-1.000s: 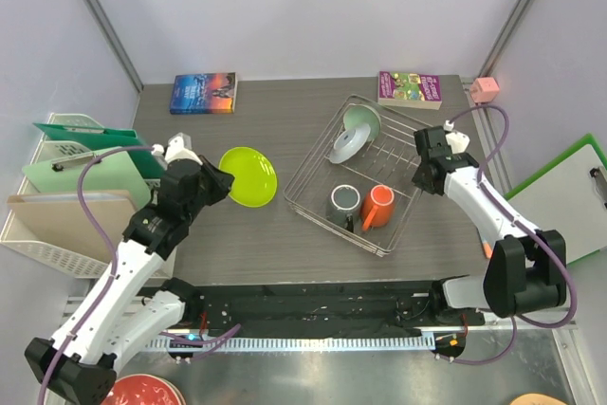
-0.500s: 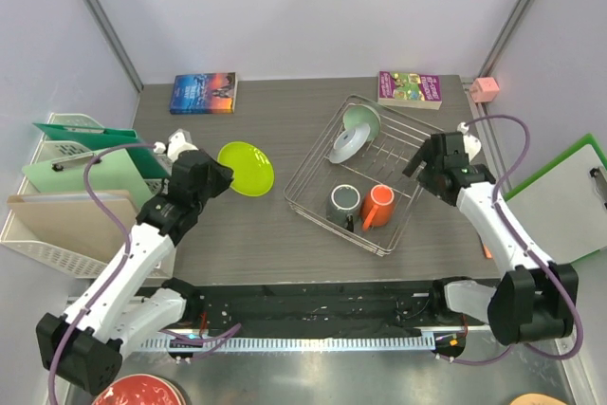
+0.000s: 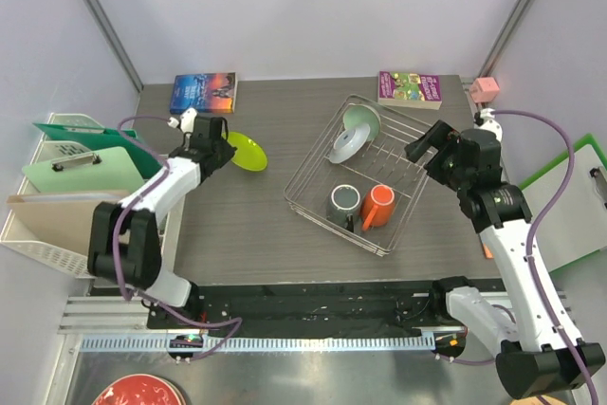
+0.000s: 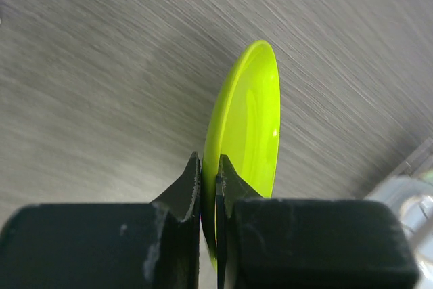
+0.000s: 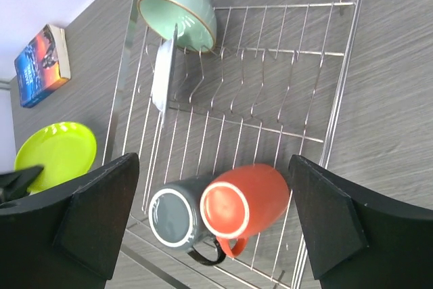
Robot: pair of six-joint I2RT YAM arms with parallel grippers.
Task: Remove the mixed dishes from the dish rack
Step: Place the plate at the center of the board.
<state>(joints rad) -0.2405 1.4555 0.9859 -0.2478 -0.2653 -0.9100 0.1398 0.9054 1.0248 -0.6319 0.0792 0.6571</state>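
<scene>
My left gripper [image 3: 216, 144] [image 4: 210, 167] is shut on the rim of the small lime-green plate [image 3: 247, 151] [image 4: 247, 120], which it holds tilted on edge over the table left of the dish rack [image 3: 318, 149] [image 5: 338, 99]. The wire rack holds a mint bowl [image 3: 362, 120] [image 5: 183, 11], a light grey plate [image 3: 343, 144] [image 5: 162, 76] standing in the slots, a grey mug [image 3: 343, 201] [image 5: 174, 218] and an orange mug [image 3: 378, 206] [image 5: 247, 201] lying side by side. My right gripper [image 3: 436, 152] [image 5: 211, 160] hangs open above the rack's right side, holding nothing.
A blue book [image 3: 203, 93] and a purple book [image 3: 409, 88] lie at the far edge, with a pink box [image 3: 485, 89] at the far right corner. White file trays with clipboards [image 3: 66, 187] stand off the left edge. Another clipboard [image 3: 569, 196] lies to the right.
The right gripper opened and rose from the rack's right rim to above it. The left arm swung the lime plate toward the far left, tilting it more on edge.
</scene>
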